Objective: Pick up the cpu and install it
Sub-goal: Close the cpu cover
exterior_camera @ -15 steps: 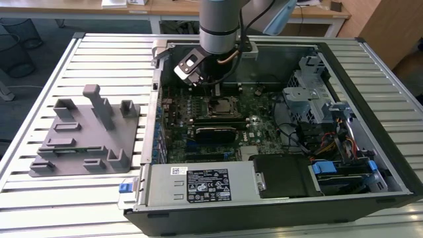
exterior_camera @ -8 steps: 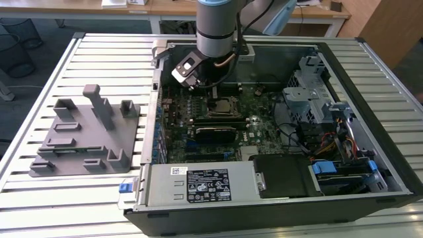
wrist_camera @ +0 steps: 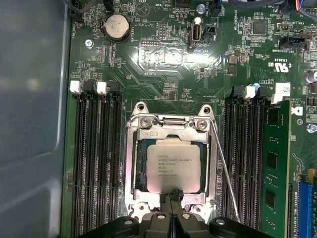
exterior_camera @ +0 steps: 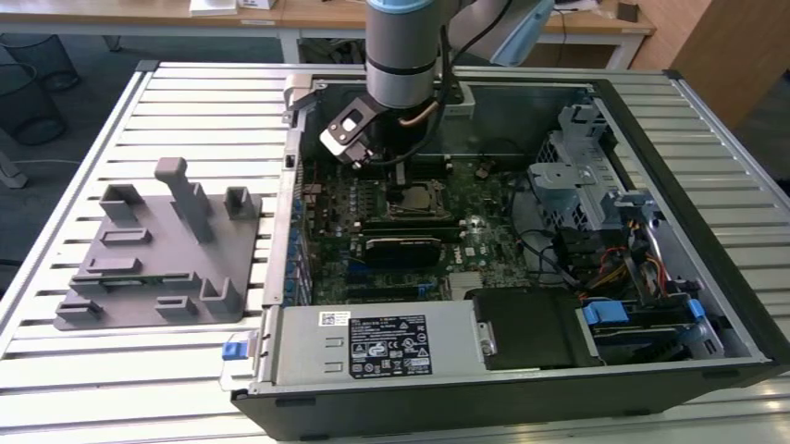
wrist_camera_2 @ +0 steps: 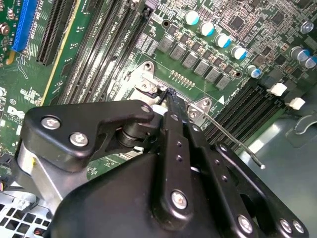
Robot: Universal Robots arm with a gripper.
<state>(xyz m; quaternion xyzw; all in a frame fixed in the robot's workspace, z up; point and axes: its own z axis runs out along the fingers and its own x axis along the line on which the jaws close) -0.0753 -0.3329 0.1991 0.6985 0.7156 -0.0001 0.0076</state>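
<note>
**Cpu seated in the socket, gripper closed at its edge**

The cpu (wrist_camera: pixel 173 166) is lying flat in the socket (wrist_camera: pixel 136 163) on the motherboard (wrist_camera: pixel 163 69). The motherboard is sitting inside the open computer case (exterior_camera: pixel 519 407), which is taking up the part of the counter (exterior_camera: pixel 185 92) toward the exterior view's right. The socket is sitting nearer the counter's far edge than its near one. A grey fixture tray (exterior_camera: pixel 136 268) is standing on the counter toward the exterior view's left, well apart from the arm.

Judging from this, the picking up and the placing are looking done. The chip is resting square inside the metal frame, and no tilt is showing in the first wrist view. What is looking left is the securing. The thin retention lever (wrist_camera: pixel 224 171) is running alongside the socket with its free end sticking out, and I cannot tell whether it is latched.

The gripper (wrist_camera: pixel 173 196) is hanging right over the socket with its fingers pressed together into one narrow tip, gripping nothing. That tip is meeting the cpu's edge or sitting just beside it; which one is not showing.

The cpu is showing a pale silvery metal top with dark print and a thin darker border.
</note>
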